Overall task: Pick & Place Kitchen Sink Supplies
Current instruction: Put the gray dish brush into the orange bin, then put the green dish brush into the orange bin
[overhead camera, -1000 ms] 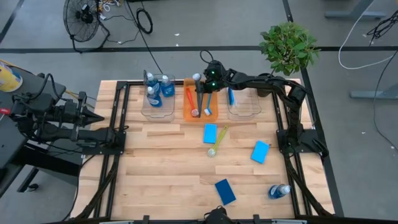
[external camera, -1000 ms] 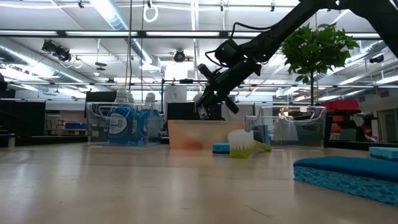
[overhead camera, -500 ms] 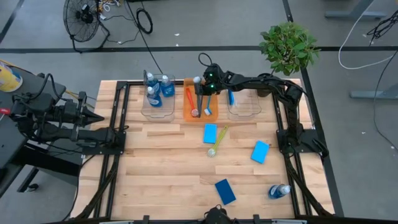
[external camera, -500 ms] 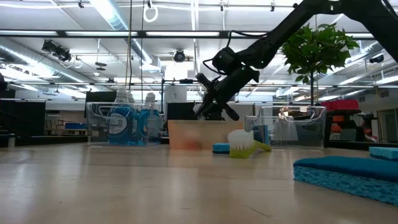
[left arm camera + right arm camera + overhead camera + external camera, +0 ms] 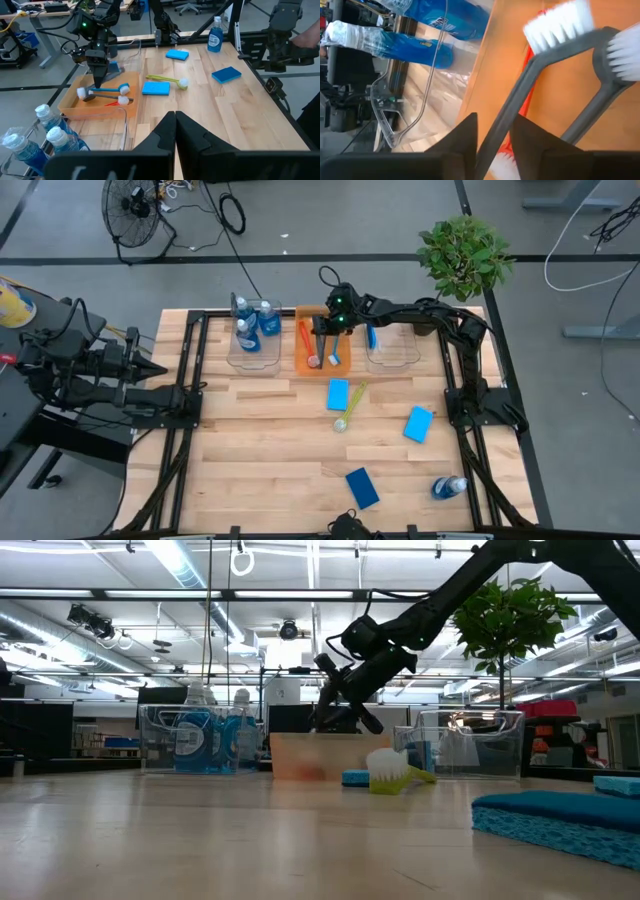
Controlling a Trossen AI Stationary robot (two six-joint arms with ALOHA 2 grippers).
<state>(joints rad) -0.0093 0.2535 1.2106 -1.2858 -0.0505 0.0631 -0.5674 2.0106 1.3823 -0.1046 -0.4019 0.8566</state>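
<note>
Right hand low over the orange bin, opening around a grey brush whose head is just inside. Risk on release: long handle tipping over the rim, or landing crosswise on the red brush and blue brush. Left hand parked at the table's edge, fingers together. Yellow-green brush, sponges, a bottle not yet binned.

Bright overhead light, blurred close-ups.
</note>
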